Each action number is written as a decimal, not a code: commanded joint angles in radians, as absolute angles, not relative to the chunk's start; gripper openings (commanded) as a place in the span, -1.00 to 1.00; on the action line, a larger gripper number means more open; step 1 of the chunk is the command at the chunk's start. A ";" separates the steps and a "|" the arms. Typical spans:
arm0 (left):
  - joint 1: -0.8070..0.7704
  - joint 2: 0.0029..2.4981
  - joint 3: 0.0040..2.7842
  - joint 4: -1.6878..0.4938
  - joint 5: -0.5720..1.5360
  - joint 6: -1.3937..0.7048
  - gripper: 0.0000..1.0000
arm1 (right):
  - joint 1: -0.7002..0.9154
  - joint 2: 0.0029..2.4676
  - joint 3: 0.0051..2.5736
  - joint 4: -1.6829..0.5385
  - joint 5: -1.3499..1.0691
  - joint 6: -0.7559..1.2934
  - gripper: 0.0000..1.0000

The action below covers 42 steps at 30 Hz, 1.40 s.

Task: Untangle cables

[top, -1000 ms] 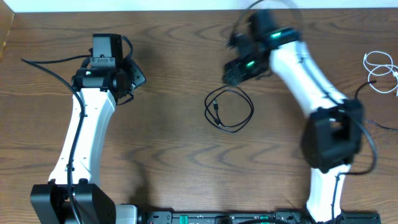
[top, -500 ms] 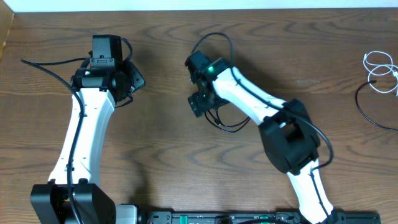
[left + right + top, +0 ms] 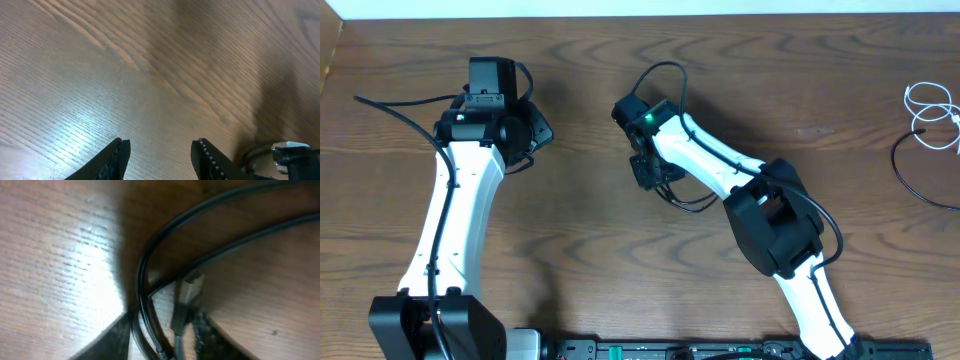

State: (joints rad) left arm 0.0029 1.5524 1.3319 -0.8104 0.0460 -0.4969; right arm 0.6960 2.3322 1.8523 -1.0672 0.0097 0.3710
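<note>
The right arm's jaws are spread and point down at the thin black cable (image 3: 150, 275), whose dark strands run up between the two fingertips (image 3: 117, 337). A small grey metal plug (image 3: 187, 292) lies among those strands, just above the tips. The wrist view does not show the tips pressing on the cord.

From overhead, the right arm (image 3: 710, 160) rises from the near edge and folds at a black elbow. Its white forearm stretches up and to the left, ending in a wrist lit green near the centre of the brown wood-grain counter (image 3: 580, 260). Most of the coil is covered by the wrist, and only a curve of the black cable (image 3: 692, 204) shows just below the forearm.

The left arm's jaws are also spread and hold nothing, hanging above bare wood (image 3: 150, 75). The left arm (image 3: 455, 220) runs straight up from the near-left corner, its wrist well apart from the right one.

The thin white cable (image 3: 930, 112) lies in loose loops close to the right edge, far from both arms. A black wire (image 3: 905, 172) curves just below it. Bare wood lies between the two arms and along the far edge.
</note>
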 commanded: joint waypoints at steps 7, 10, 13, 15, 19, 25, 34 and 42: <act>0.006 1.549 1.324 -0.817 0.033 -0.487 -0.10 | 0.661 2.403 1.843 -0.989 0.073 0.363 -0.98; 0.006 1.549 1.324 -0.817 0.033 -0.487 -0.10 | 0.644 2.403 1.844 -0.977 0.073 0.332 -0.98; 0.006 1.549 1.324 -0.816 0.033 -0.487 -0.09 | 0.612 2.399 1.864 -0.985 0.066 0.284 -0.99; 0.006 1.549 1.324 -0.815 0.033 -0.487 -0.07 | 0.588 2.394 1.900 -1.013 0.034 0.239 -0.98; 0.006 1.549 1.324 -0.815 0.033 -0.487 0.08 | 0.532 2.372 2.018 -1.103 -0.051 0.134 -0.98; 0.006 1.549 1.324 -0.815 0.033 -0.487 0.17 | 0.360 2.360 2.386 -1.309 -0.049 -0.025 -0.98; 0.006 1.549 1.324 -0.815 0.033 -0.487 0.17 | 0.060 2.360 2.466 -1.016 0.364 -0.062 -0.98; 0.006 1.549 1.324 -0.815 0.033 -0.487 0.17 | -0.171 2.360 2.453 -0.885 0.383 -0.057 -0.98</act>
